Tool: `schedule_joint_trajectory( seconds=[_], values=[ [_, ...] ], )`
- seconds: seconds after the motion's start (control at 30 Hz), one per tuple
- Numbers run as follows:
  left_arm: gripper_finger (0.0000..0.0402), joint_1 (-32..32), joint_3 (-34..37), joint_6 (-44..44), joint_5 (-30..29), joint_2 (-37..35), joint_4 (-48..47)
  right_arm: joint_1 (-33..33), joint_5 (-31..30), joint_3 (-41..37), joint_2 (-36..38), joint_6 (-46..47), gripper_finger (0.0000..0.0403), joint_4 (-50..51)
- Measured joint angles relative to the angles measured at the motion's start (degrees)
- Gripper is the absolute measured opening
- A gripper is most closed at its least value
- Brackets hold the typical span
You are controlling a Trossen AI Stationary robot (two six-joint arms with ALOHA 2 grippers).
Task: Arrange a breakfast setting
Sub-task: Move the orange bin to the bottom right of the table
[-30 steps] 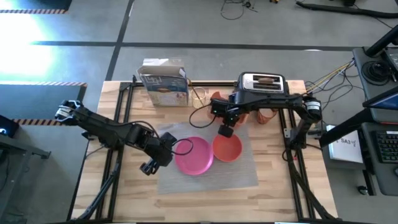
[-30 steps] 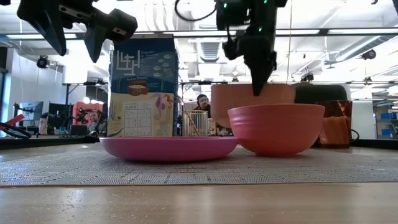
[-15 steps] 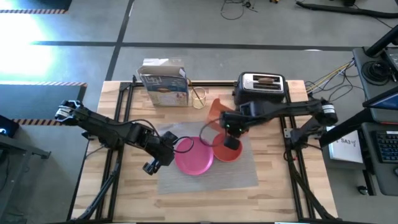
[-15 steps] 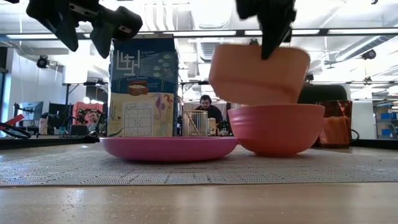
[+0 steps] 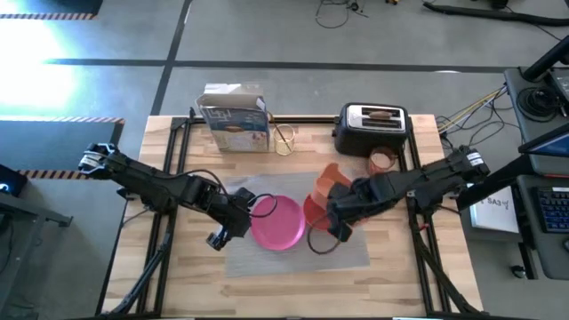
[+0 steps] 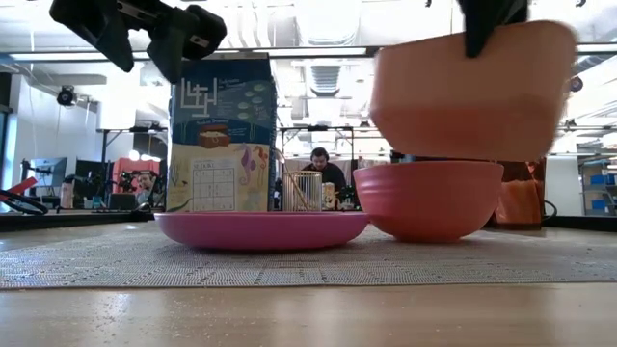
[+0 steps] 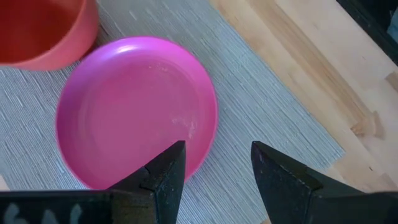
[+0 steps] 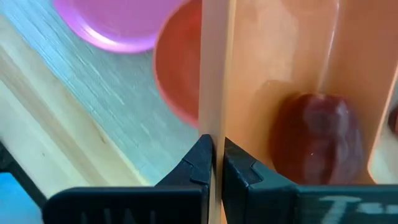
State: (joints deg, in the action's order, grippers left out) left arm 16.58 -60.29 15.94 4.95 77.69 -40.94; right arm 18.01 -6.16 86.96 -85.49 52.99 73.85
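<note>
Holding the rim of the orange tray [image 8: 292, 74] tight between its fingers, the right gripper [image 8: 214, 163] kept the tray up in the air over the orange bowl [image 6: 428, 198]. A red apple [image 8: 320, 140] lay inside the tray, seen in the right wrist view. In the high view the tray [image 5: 331, 182] hung tilted above the bowl, on the right part of the grey placemat [image 5: 356, 251].

The pink plate [image 5: 277, 222] sat on the placemat just beside the bowl. It had nothing on it. The bowl looked empty too where its inside showed in the wrist views.

The left gripper [image 5: 224, 229] hovered just off the left edge of the plate. Its fingers [image 7: 163, 174] were spread apart and held nothing.

A cereal box [image 5: 234, 117] stood at the back of the desk [image 5: 178, 276]. It had blue and yellow pictures on it, but the words were too small to read. A black-and-silver toaster [image 5: 373, 129] stood at the back right with a brown toast slice [image 5: 379, 113] in its slot. A small orange cup [image 5: 382, 160] sat on the desk in front of the toaster.

A person [image 6: 318, 164] sat far off in the room behind.
</note>
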Motion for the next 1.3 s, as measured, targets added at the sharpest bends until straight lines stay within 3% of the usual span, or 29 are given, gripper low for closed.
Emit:
schedule_joint_trajectory(
  seconds=[0.7,0.97,1.3],
  values=[
    [0.0166,-1.6,0.0,0.0,3.6,0.0,1.7,21.7,0.2,-0.1,-2.4,44.6,0.0008,2.3],
    [0.0166,-1.7,0.4,0.2,3.5,0.0,4.0,28.0,7.9,-0.1,-8.0,58.9,0.0008,0.2],
    [0.0166,-1.7,0.4,1.5,3.5,0.0,5.3,31.9,11.1,-0.2,-12.8,69.3,0.0008,-8.2]
  ],
)
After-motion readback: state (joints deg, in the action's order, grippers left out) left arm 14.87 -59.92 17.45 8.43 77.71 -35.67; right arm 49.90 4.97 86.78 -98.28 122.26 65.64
